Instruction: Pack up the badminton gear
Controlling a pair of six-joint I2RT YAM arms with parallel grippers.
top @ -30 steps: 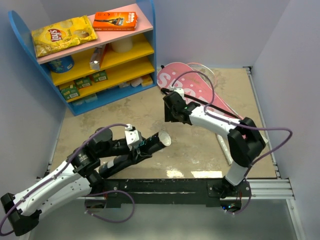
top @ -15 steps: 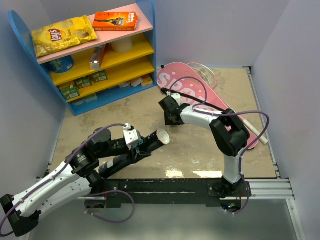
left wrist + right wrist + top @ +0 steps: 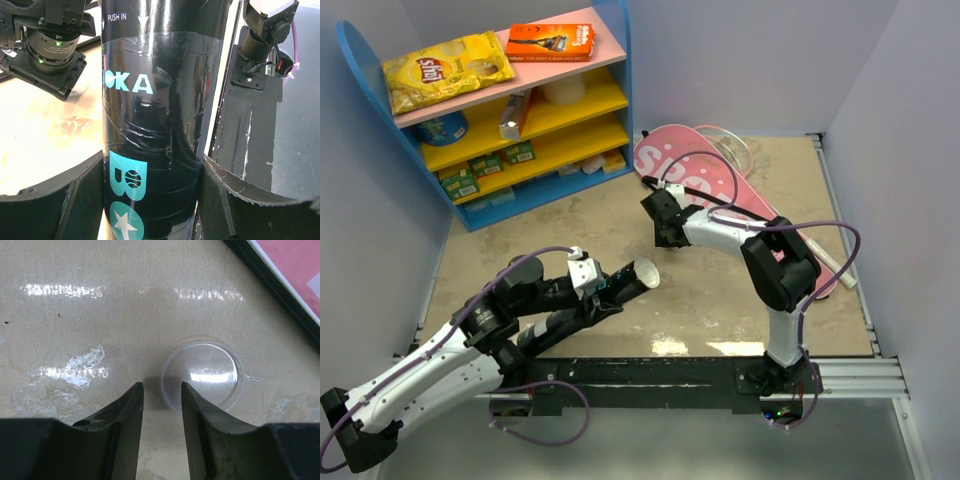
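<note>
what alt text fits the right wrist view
A clear round lid lies flat on the beige table, its near rim just at the narrow gap between the two dark fingers of the right pincer, which holds nothing. A corner of the pink cover with black edging shows at the top right.

At the far left of the mottled beige tabletop (image 3: 570, 215) I see a blue-sided shelf unit (image 3: 626, 90) with yellow boards. On its pink top board a crinkled yellow chip bag (image 3: 447, 70) lies beside a flat orange box (image 3: 550, 41). Lower boards hold a blue tin (image 3: 445, 128) and small green packets (image 3: 485, 165).
</note>
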